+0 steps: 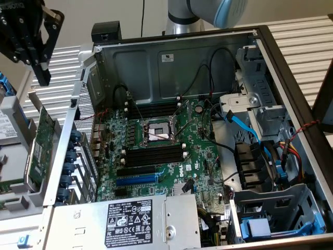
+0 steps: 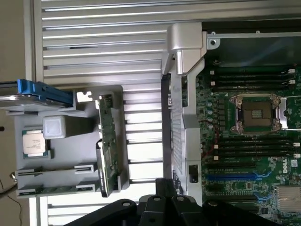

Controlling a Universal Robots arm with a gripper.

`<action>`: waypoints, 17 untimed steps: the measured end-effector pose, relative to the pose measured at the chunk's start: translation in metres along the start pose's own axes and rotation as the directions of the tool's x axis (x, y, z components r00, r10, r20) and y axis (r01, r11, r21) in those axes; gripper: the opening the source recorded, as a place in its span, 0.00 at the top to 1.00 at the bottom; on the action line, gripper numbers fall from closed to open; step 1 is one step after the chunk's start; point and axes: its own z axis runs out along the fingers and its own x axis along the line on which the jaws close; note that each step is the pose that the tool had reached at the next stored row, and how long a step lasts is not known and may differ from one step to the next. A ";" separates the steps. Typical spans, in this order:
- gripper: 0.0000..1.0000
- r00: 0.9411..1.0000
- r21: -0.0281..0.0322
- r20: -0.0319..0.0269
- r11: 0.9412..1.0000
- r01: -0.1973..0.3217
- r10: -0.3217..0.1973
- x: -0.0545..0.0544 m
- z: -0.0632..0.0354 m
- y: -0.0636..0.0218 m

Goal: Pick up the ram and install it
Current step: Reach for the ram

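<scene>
Gripper (image 1: 41,73) is hovering clenched and empty at 10 o'clock of the case (image 1: 145,62) in the exterior view. I'd be squaring it lengthwise over the ram (image 2: 56,189), pinching edges, not chips.

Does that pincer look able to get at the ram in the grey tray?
Probably yes: the pincer hangs above, near the tray, and the ram lies uncovered along its edge; the upright card stands near one end.
</scene>
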 end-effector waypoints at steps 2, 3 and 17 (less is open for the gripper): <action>0.90 1.000 0.000 0.000 1.000 0.000 0.000 0.009 0.0000 -0.0009; 0.90 1.000 0.000 0.000 1.000 0.000 0.000 0.014 0.0001 -0.0015; 0.90 1.000 0.000 0.000 1.000 0.000 0.000 0.077 0.0012 -0.0090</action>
